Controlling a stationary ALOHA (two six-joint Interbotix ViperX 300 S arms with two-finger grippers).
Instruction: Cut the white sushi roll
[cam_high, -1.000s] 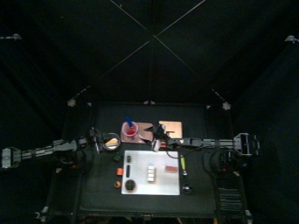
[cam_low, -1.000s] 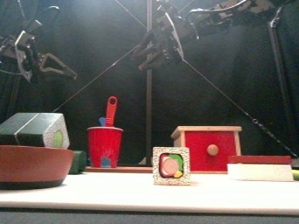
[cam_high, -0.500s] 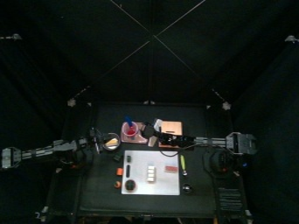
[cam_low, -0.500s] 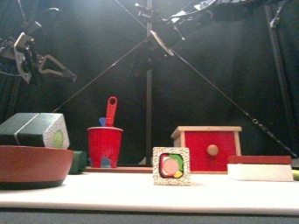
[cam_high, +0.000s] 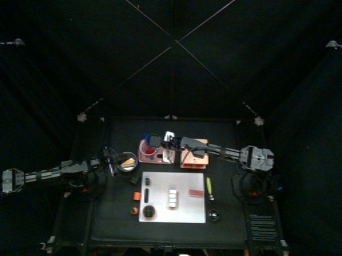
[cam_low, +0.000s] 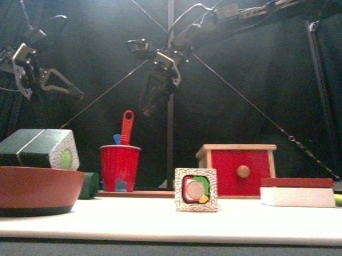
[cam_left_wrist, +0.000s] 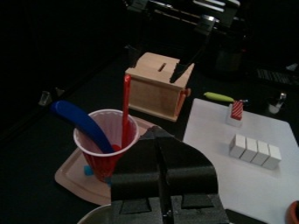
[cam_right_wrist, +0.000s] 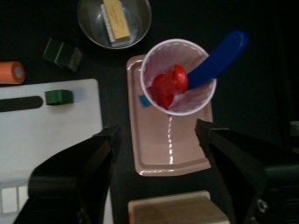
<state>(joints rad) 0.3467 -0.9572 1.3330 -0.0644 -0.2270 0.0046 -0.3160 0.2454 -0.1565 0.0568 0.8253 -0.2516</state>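
Note:
The white sushi roll (cam_left_wrist: 253, 149) lies on the white board (cam_left_wrist: 233, 188) as a short pale row of segments. My right gripper (cam_right_wrist: 158, 133) hangs open, nothing between its jaws, above the pink tray, to the right of the red cup (cam_right_wrist: 176, 83). That cup holds a red-handled utensil (cam_low: 128, 125) and a blue one (cam_right_wrist: 219, 57). In the front view the right gripper (cam_low: 160, 85) hovers high to the right of the cup (cam_low: 120, 166). My left gripper (cam_left_wrist: 163, 150) is shut and empty, resting off the board's left side, pointing towards the cup (cam_left_wrist: 107, 149).
The cup stands on a pink tray (cam_right_wrist: 176, 149). A wooden box with a red front (cam_low: 238, 168) sits behind the board. A metal bowl (cam_right_wrist: 114, 17) holds a yellow block. The square sushi face is the near end of the white roll.
The right arm has moved a little down and left, above the tray beside the red cup, with its jaws spread wide. The left arm has stayed where it was.

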